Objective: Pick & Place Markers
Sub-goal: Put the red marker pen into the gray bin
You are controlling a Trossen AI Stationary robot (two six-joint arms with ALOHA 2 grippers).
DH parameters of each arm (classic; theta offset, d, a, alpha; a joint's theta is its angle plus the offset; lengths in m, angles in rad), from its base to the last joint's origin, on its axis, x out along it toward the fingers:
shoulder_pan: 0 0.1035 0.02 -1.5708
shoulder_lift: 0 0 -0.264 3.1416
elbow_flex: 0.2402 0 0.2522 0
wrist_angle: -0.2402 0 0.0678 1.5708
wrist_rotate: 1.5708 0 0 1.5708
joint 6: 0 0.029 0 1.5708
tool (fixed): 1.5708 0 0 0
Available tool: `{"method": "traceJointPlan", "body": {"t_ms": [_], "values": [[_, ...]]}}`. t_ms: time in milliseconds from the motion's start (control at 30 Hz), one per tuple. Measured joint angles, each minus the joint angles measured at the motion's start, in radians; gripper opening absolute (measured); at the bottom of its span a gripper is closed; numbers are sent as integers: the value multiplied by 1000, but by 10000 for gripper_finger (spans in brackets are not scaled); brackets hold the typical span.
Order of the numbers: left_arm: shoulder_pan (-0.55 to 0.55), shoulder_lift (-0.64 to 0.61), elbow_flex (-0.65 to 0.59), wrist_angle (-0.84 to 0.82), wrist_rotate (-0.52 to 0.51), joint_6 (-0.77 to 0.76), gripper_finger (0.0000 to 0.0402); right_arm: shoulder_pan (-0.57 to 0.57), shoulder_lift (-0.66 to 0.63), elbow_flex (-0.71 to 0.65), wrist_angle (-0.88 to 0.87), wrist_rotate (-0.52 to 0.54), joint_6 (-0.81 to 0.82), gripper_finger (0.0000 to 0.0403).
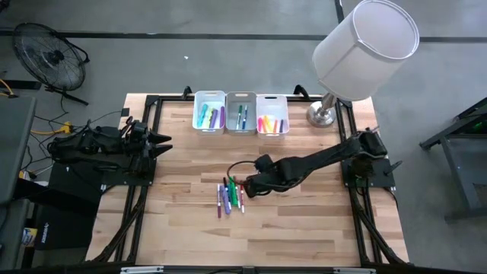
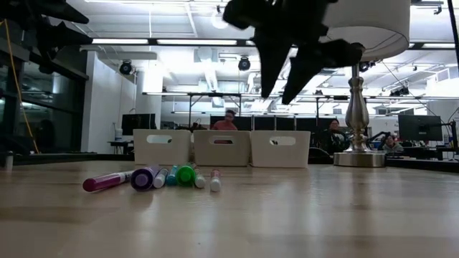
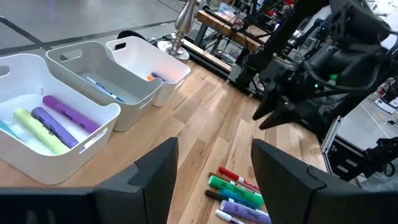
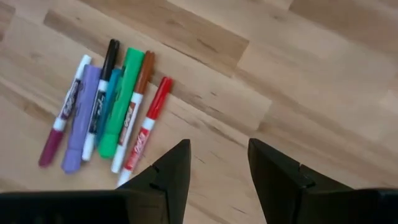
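Several markers (image 1: 230, 196) lie side by side on the table's middle, in purple, green, teal, brown, black and red; the right wrist view shows them as markers (image 4: 109, 112), the low view as markers (image 2: 154, 177). My right gripper (image 1: 245, 187) hovers open just right of the row, above the table, holding nothing; its open fingers appear again as the right gripper (image 4: 217, 165) and high over the wood as the right gripper (image 2: 287, 72). My left gripper (image 1: 163, 141) waits open at the table's left edge, seen also as the left gripper (image 3: 214, 168).
Two white bins (image 1: 240, 113) with a grey one between them stand in a row at the far edge, each holding sorted markers: left bin (image 3: 43, 134) with purple and yellow-green ones, the right one with orange and pink. A lamp (image 1: 358, 53) stands at the far right corner. People sit in the room behind.
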Motion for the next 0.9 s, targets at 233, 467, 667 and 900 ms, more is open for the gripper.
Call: {"method": "traceJointPlan", "body": {"t_ms": [233, 467, 667, 900], "values": [[0, 0, 0, -1, 0, 0, 202, -18, 86, 11, 80, -76, 77, 149], [0, 0, 0, 0, 0, 0, 202, -44, 187, 157, 1, -105, 71, 149], [0, 0, 0, 0, 0, 0, 202, -54, 283, 306, -111, -127, 46, 149], [0, 0, 0, -1, 0, 0, 202, -63, 403, 453, -177, -153, 35, 149]]}}
